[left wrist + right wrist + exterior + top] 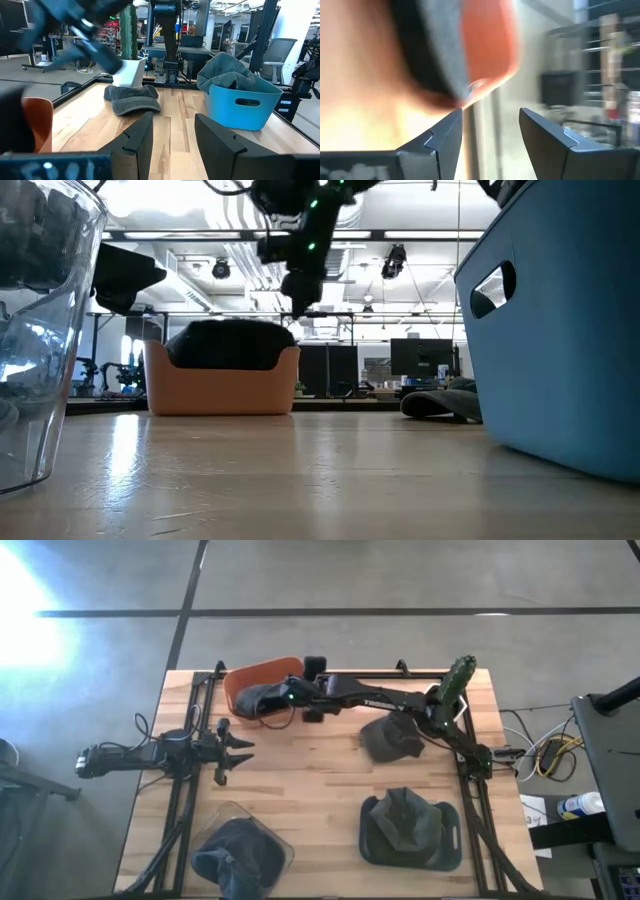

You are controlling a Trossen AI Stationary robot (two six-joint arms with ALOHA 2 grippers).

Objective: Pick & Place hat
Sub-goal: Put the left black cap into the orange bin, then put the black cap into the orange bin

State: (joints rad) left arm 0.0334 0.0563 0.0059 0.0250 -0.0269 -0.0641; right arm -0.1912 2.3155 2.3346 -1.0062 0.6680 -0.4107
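On the wooden tabletop [320, 790] an orange bin [262, 675] stands at the far edge, left of the middle, and a dark hat [258, 700] lies in it, its crown rising above the rim in the low view [222, 342]. The right arm reaches across the far side of the tabletop from its base on the right, and the right tool [283, 697] hangs just beside the bin's near right corner, above the hat's edge. In the right wrist view its two dark fingers [445, 135] stand apart with nothing between them — the orange bin wall [487, 45] and the dark hat [412, 45] show just beyond the tips, blurred.

A second grey hat [392, 736] lies loose on the tabletop near the right arm's forearm, next to a white pot with a green cactus [458, 678] at the far right corner. The left wrist view shows this hat [132, 98] flat on the wood in front of the pot [128, 71].

A blue bin [412, 832] at the near right holds crumpled grey cloth; a clear container [240, 850] at the near left holds another dark hat.

The left arm waits at the left edge, its tool [246, 748] open and empty — the two fingers [140, 137] well apart above bare wood.
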